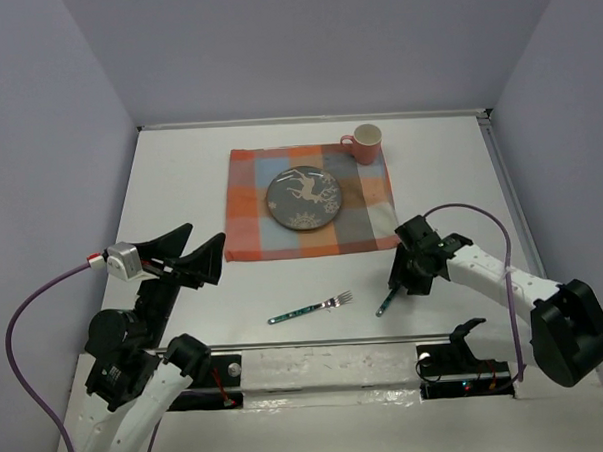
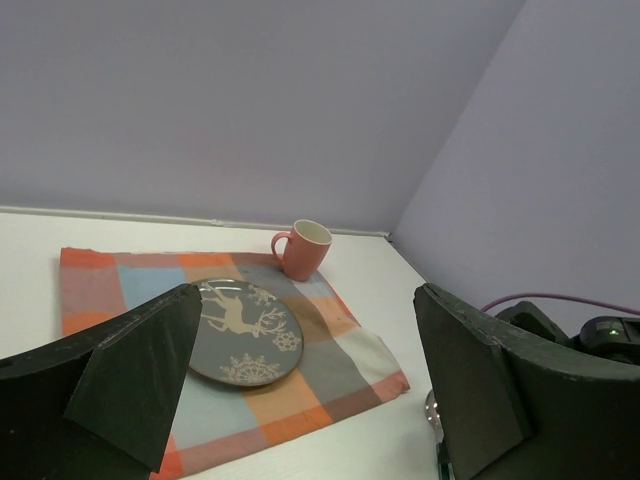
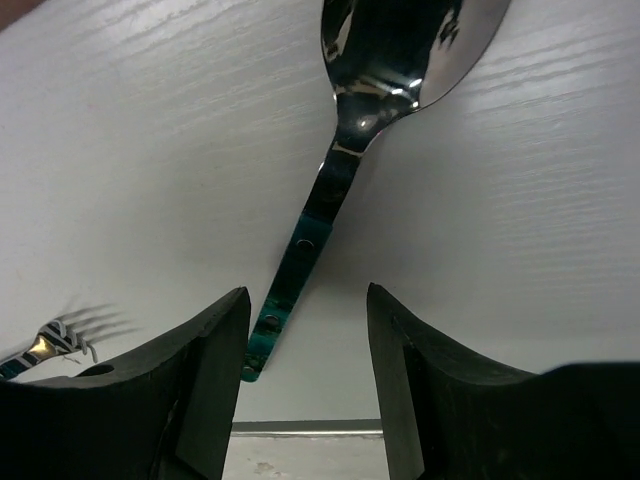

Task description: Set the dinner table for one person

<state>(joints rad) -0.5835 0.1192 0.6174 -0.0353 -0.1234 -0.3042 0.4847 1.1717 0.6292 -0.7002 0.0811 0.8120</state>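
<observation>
A: What is being shown only at the right wrist?
B: The handle of the spoon [image 3: 330, 200] is being straddled by the right gripper [image 3: 308, 300], jaws parted, not clamped.
A: And overhead?
B: The left gripper [image 1: 198, 253] is being held wide, empty, above the dinner table [image 1: 180, 186] at its near left.

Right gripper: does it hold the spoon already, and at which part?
No, nothing is held yet. The right gripper straddles the handle end of the spoon with open jaws, not clamped; the spoon lies on the table.

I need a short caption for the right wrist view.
Right gripper straddling the teal-handled spoon on the white table; fork nearby.
</observation>
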